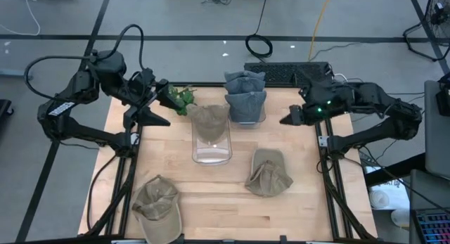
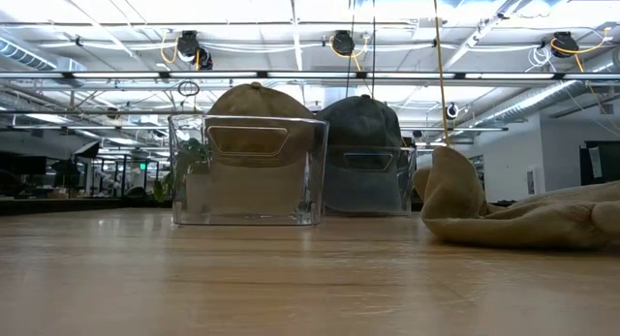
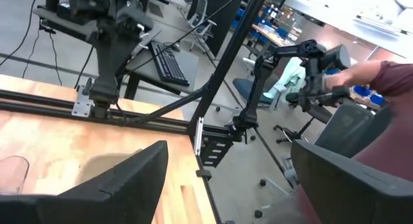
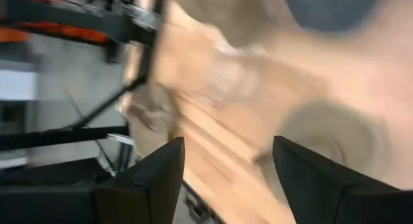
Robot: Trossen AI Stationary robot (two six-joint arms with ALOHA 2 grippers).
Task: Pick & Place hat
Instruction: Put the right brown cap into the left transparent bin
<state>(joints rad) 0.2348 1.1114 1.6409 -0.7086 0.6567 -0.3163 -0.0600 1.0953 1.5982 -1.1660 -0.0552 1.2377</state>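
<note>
Lying on the wooden table [image 1: 225,202]: two tan hats [image 1: 268,174]

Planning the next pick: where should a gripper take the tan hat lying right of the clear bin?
Probably the raised, crumpled crown of the tan hat, from straight above: it lies slumped on the table, folds standing up, nothing beside it. The right gripper is nearer.

The table [image 1: 218,195] is pale matt wood; the bins [image 2: 248,171] are clear glossy plastic; the caps [image 1: 267,175] are soft cloth.
</note>
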